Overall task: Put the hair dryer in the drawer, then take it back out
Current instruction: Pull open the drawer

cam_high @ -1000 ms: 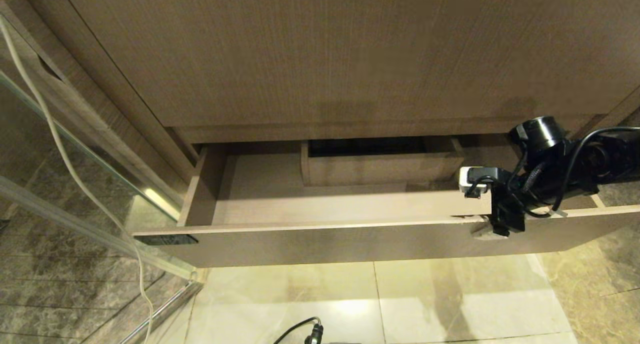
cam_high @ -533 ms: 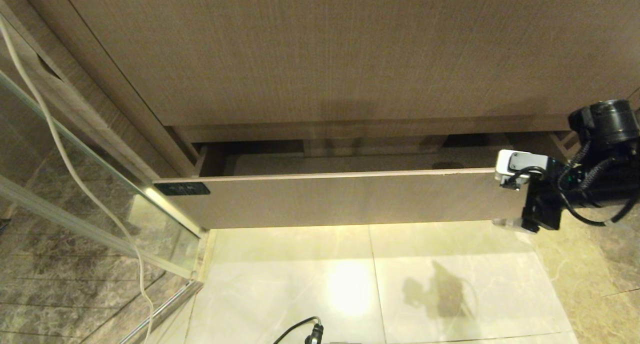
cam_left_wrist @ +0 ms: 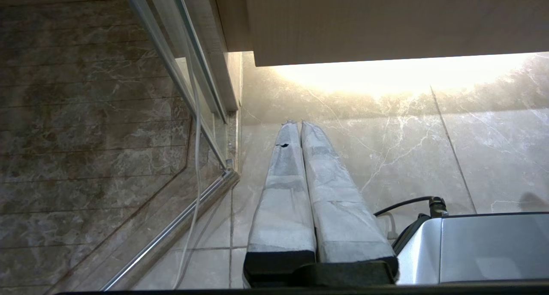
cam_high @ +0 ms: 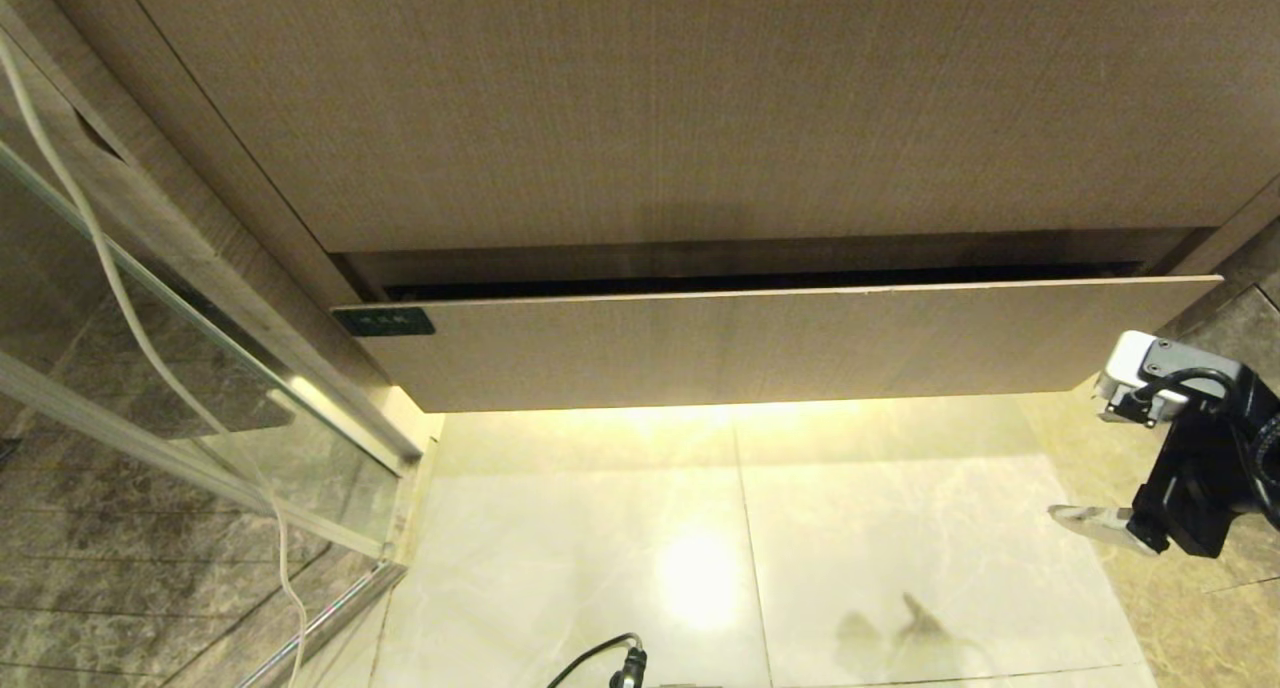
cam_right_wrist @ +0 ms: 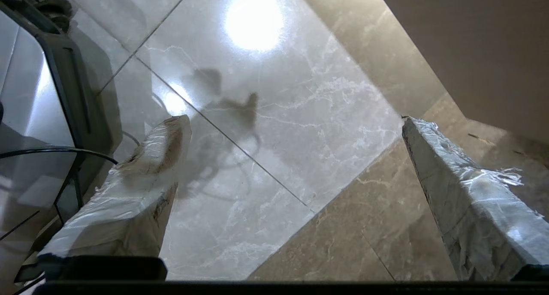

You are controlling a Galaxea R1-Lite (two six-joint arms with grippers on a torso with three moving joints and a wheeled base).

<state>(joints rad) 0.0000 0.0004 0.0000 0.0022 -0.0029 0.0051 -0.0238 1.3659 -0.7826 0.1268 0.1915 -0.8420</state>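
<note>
1. Drawer [cam_high: 740,343] – I see it almost shut, only a dark slit along its top edge; hair dryer not visible.
2. Right end effector [cam_right_wrist: 296,183] – fingers wide apart, empty, over floor tiles [cam_high: 900,528].
3. Left end effector [cam_left_wrist: 300,127] – fingers together, empty.

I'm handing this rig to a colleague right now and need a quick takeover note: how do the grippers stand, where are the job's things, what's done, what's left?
Right gripper: open, empty, over the floor tiles beside the drawer's right end.
Left gripper: shut, empty, parked low, pointing at the floor.
Drawer: almost shut, only a thin dark gap shows along its top edge.
Hair dryer: not in any view; whether it is inside the drawer cannot be told.
Done: neither gripper holds anything.
Left: check the drawer for the dryer, then carry on from there.
</note>
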